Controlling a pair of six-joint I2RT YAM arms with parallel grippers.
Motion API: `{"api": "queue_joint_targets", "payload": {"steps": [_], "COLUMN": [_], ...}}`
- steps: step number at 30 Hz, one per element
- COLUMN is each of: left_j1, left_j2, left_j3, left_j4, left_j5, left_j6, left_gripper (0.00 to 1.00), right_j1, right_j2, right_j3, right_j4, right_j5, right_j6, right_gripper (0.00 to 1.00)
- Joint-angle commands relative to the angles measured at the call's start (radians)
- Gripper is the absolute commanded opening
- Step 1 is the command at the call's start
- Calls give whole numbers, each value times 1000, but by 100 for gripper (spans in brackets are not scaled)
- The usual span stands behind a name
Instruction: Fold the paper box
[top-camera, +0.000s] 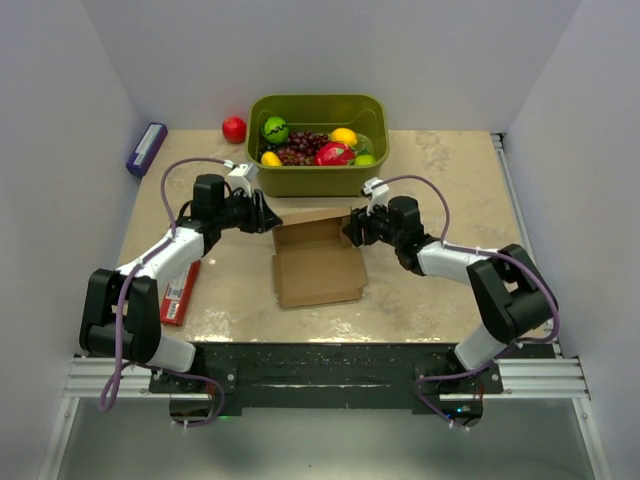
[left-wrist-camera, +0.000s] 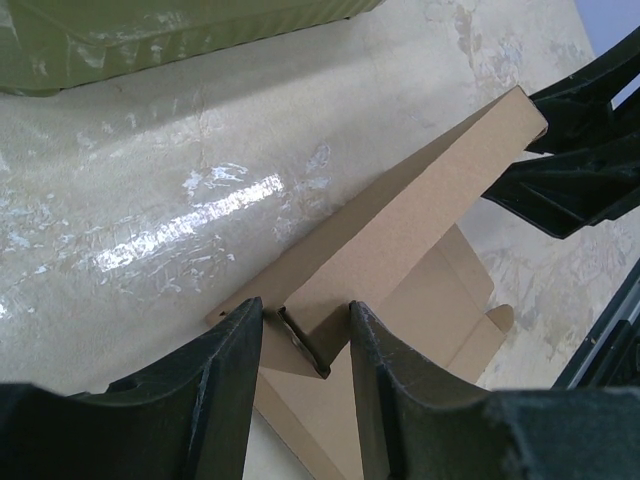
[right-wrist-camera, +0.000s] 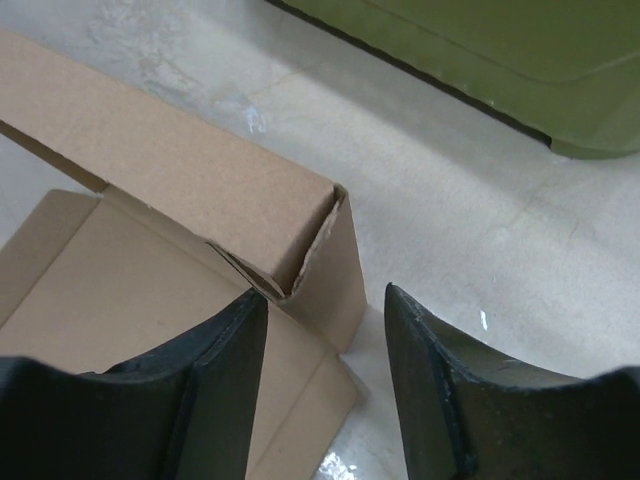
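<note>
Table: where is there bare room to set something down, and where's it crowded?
Bare: the far right corner of the table beside the tub; the patch between the box and the right arm; the strip from box to near edge. Crowded: between tub and box, where the left gripper and right gripper work.

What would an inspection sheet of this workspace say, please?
Surface: beige marbled table, glossy.
Job's things: paper box at centre, base flat, rear wall raised.
Clutter: green tub of fruit behind; red ball beside it; purple pack far left; red pack under left arm.
Fingers: left fingers open around the wall's left corner; right fingers open around its right corner.
Cables: purple cables loop over both arms, clear of the box.
Surroundings: white walls on three sides; metal rail at the near edge.
</note>
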Motion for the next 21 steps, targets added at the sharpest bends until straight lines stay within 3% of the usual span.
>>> {"api": "queue_joint_targets", "payload": {"steps": [1, 6, 10, 16, 21], "left_j1": [-7, -7, -7, -7, -10], "left_j2": [21, 22, 21, 21, 14], "left_j3": [14, 14, 12, 6, 5], "left_j4": [-55, -55, -53, -39, -29], "left_j5": [0, 1, 7, 26, 40], "left_j6": [36, 35, 33, 27, 29], "left_gripper": [44, 43, 43, 43, 43], "right_j1": [7, 28, 76, 139, 171], "right_j2": [18, 35, 33, 44, 65], "right_j3": [47, 60, 60, 52, 80], "right_j4": [103, 91, 50, 63, 34], "right_j5": [-33, 22, 201, 335, 459], "right_j6": [-9, -7, -29, -17, 5], "right_gripper": [49, 33, 28, 21, 7]}}
